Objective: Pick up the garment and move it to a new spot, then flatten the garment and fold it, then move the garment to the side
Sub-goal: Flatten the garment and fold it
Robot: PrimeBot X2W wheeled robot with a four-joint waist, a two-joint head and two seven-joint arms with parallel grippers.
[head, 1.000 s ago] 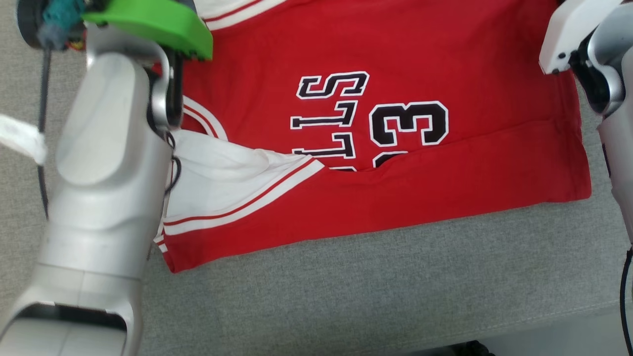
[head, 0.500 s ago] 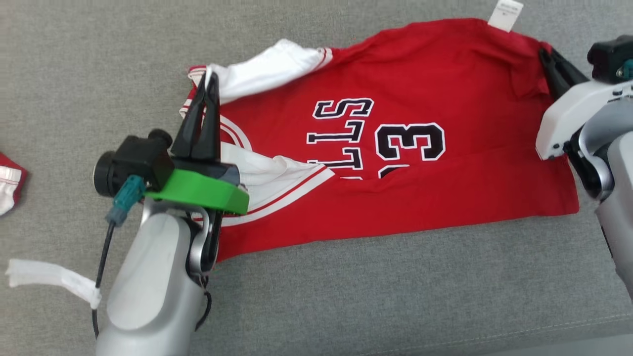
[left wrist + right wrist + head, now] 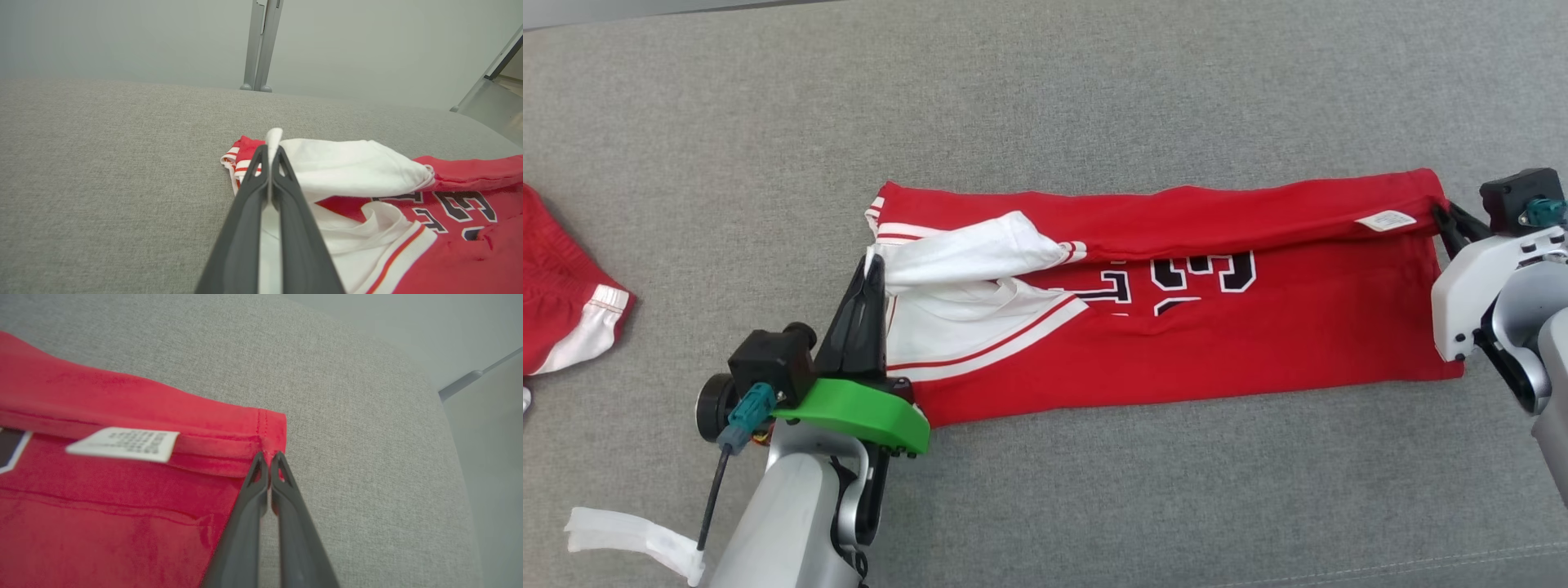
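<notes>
Red jersey (image 3: 1258, 343), folded lengthwise, lies flat across the grey surface (image 3: 1094, 98). Left gripper (image 3: 874, 269) fingers pinch its white sleeve end (pressed together on cloth); right gripper (image 3: 1444, 216) fingers clamp its red hem corner.

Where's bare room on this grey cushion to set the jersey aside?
Bare: the wide band beyond the far fold of the red jersey, and the stretch along its near hem. Crowded: left edge, with another red garment and a white strip.
</notes>
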